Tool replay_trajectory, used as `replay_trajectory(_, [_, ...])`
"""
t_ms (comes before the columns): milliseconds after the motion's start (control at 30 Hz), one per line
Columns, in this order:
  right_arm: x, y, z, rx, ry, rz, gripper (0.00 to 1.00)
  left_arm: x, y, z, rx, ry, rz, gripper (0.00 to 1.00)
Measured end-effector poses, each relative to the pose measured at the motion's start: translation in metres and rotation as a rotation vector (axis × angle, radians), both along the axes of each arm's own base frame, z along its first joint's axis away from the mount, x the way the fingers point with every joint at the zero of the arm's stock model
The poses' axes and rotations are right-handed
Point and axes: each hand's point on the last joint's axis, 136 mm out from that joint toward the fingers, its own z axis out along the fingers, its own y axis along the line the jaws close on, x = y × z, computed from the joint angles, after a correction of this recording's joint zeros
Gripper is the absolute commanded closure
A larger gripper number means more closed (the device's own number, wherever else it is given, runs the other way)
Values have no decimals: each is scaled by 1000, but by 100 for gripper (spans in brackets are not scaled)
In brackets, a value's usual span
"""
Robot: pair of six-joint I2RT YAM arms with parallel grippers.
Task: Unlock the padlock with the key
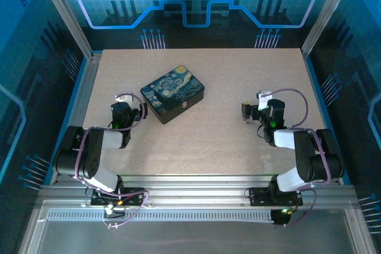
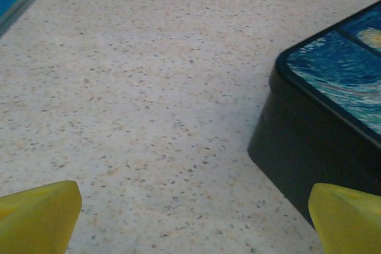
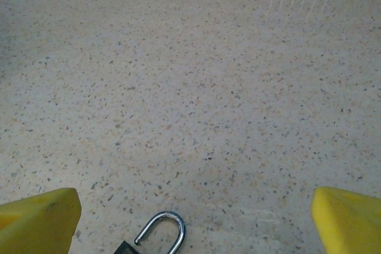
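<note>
One padlock [image 3: 164, 215], one painted box [image 1: 172, 94], left hand [image 2: 196, 206] and right hand [image 3: 196, 206] both released and empty

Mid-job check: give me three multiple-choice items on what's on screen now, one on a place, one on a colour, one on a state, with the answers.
1. Where is the painted box?
A. just right of the left tool
B. at the far right corner
C. on the near rail

2. What colour are the fingertips in both wrist views?
A. red
B. yellow
C. black

3. The padlock lies on the table. How is the right tool?
A. shut on it
B. open
C. shut beside it

Answers:
1 A: the left wrist view has the box at its right edge.
2 B: yellow tips frame both views.
3 B: its fingers stand wide apart, with the shackle loose between them.
</note>
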Motion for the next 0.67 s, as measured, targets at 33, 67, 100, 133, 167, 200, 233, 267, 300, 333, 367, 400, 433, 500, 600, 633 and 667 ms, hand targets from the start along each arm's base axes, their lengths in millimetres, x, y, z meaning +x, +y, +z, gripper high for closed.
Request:
replay_trajectory(33, [0,-1,1,-2,-4,-4,0,1,-2,1,-6,-7,-12,1])
replay_trajectory(67, [1,-1,2,-4,-8,-6,0,2,-4,4,-11,-18,-21,1])
replay_trajectory(100, [1,-1,2,-5,-10,-6,0,3,-5,6,-13,-27,-26,1])
replay_trajectory(133, [1,-1,3,-5,-13,-6,0,4,-6,8,-17,-38,-34,1])
replay_trajectory(167, [1,-1,3,-6,-13,-5,0,5,-7,10,-19,-45,-39,1])
replay_trajectory(200, [1,-1,3,-6,-13,-5,0,5,-8,11,-21,-48,-42,1])
replay_trajectory(233, [1,-1,3,-6,-13,-5,0,6,-8,11,-22,-52,-45,1])
replay_trajectory(267, [1,-1,3,-6,-13,-5,0,6,-9,12,-23,-56,-47,1])
replay_trajectory(300, [1,-1,3,-6,-13,-5,0,6,-9,13,-24,-58,-49,1])
replay_trajectory(333, [1,-1,3,-6,-13,-5,0,6,-9,13,-24,-59,-50,1])
replay_trajectory(367, [1,-1,3,-6,-13,-5,0,6,-9,13,-24,-59,-51,1])
replay_trajectory(400, [1,-1,2,-6,-12,-5,0,6,-10,13,-26,-59,-54,1])
replay_trajectory(433, [1,-1,3,-6,-13,-5,0,7,-10,13,-28,-59,-58,1])
replay_trajectory(500, [1,-1,2,-6,-12,-5,0,7,-10,13,-30,-59,-59,1])
replay_trajectory(600, [1,-1,2,-6,-12,-5,0,7,-10,13,-31,-59,-60,1])
replay_trajectory(633, [1,-1,3,-6,-13,-5,0,7,-11,13,-31,-59,-62,1])
replay_trajectory(667, [1,-1,3,-6,-13,-5,0,7,-11,13,-32,-59,-62,1])
